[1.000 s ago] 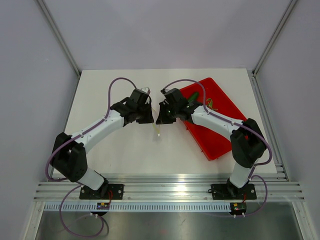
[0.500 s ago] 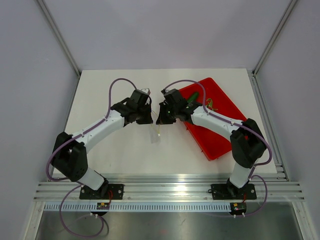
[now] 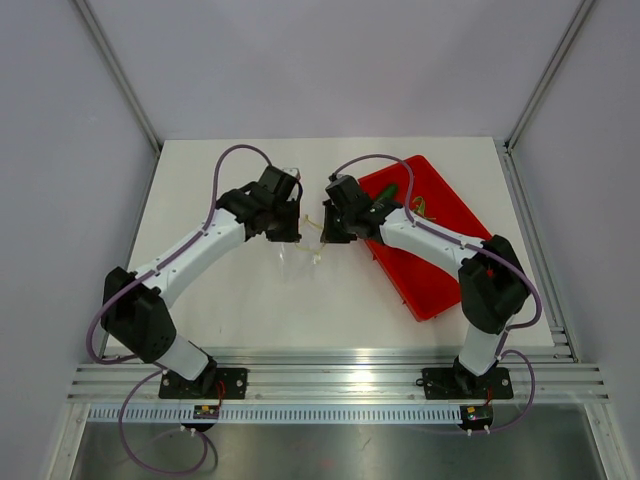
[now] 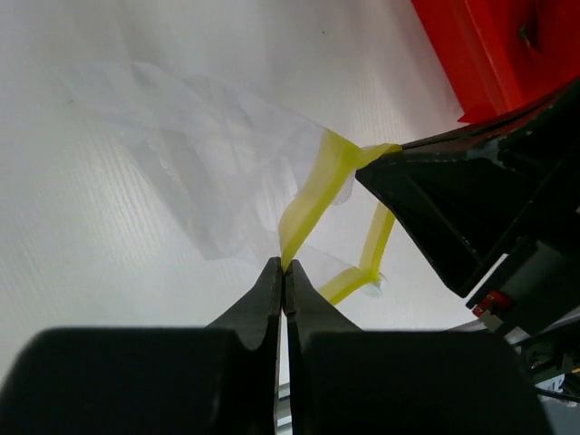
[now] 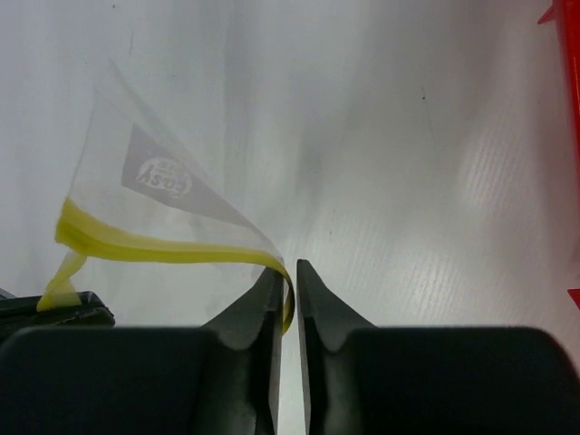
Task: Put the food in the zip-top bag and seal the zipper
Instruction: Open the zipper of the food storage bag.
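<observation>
The clear zip-top bag point(image 3: 299, 254) hangs between my two grippers above the white table. My left gripper point(image 3: 291, 231) is shut on its yellow-green zipper point(image 4: 313, 195), and the jaws meet on the strip point(image 4: 285, 265). My right gripper point(image 3: 329, 232) holds the other end of the strip. In the right wrist view point(image 5: 292, 268) its jaws are almost closed, with the strip point(image 5: 163, 249) curling in between them. The bag's crinkled body point(image 4: 217, 168) trails away from me, and a second loop of strip point(image 4: 376, 245) hangs loose. The dark green food point(image 3: 385, 194) lies in the red tray.
The red tray point(image 3: 440, 280) lies at an angle on the right half of the table, just behind my right gripper. Another small item point(image 3: 418, 208) lies in it. Its corner shows in the left wrist view point(image 4: 489, 54). Grey walls enclose the table on three sides.
Both grippers have moved a little apart and away from the near edge. The strip is stretched wider between them and the bag's body has swung out to the left.
</observation>
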{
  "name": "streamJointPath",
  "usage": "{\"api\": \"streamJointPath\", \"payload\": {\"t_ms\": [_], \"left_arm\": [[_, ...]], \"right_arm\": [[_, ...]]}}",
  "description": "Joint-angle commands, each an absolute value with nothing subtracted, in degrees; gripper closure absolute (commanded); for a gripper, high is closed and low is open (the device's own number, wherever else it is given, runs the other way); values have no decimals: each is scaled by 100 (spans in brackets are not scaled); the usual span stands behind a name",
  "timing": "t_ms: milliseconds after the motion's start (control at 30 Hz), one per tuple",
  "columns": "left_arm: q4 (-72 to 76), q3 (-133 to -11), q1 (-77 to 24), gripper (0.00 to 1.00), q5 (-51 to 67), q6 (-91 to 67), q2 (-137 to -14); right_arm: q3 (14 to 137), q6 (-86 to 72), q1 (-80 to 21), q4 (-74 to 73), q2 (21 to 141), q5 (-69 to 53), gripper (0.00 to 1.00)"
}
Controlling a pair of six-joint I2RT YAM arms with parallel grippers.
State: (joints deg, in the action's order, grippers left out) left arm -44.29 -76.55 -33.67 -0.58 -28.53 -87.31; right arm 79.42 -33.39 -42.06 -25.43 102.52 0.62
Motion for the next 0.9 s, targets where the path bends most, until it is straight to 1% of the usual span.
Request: {"api": "streamJointPath", "payload": {"t_ms": [0, 33, 67, 233, 400, 533, 633, 700, 767, 833, 867], "left_arm": [[-4877, -8041, -3349, 100, -35, -2610, -9008], [-4913, -8085, -3349, 100, -35, -2584, -9087], [-4939, -8147, -3349, 100, -35, -2567, -9210], [-5027, -8227, -3349, 100, -237, -2505, -9448], [-4983, -8191, -3349, 100, -307, -2505, -9510], [-4948, -8165, -3349, 100, -308, -2514, -9536], [-4948, -8174, -3349, 100, -308, -2514, -9519], [-4948, -8200, -3349, 100, -308, -2505, -9510], [-4957, -8218, -3349, 100, -299, -2505, -9501], [-4957, -8218, -3349, 100, -290, -2522, -9492], [-4948, -8218, -3349, 100, -290, -2514, -9475]], "right_arm": [[8209, -3313, -4192, -2628, 10240, 264, 81], [8174, -3322, -4192, -2567, 10222, 124, 72], [8174, -3366, -4192, -2462, 10187, 27, 68], [8174, -3516, -4201, -2356, 10081, -263, 65], [8051, -3603, -4201, -2215, 9906, -536, 55], [7893, -3700, -4201, -2039, 9616, -633, 55], [7875, -3744, -4149, -2083, 9387, -458, 53], [7831, -3779, -4026, -2092, 9220, -291, 53], [7752, -3841, -3877, -2109, 9123, -45, 49], [7743, -3954, -3377, -2293, 9105, -35, 45], [7752, -4086, -3140, -2346, 9132, 156, 42]]}}
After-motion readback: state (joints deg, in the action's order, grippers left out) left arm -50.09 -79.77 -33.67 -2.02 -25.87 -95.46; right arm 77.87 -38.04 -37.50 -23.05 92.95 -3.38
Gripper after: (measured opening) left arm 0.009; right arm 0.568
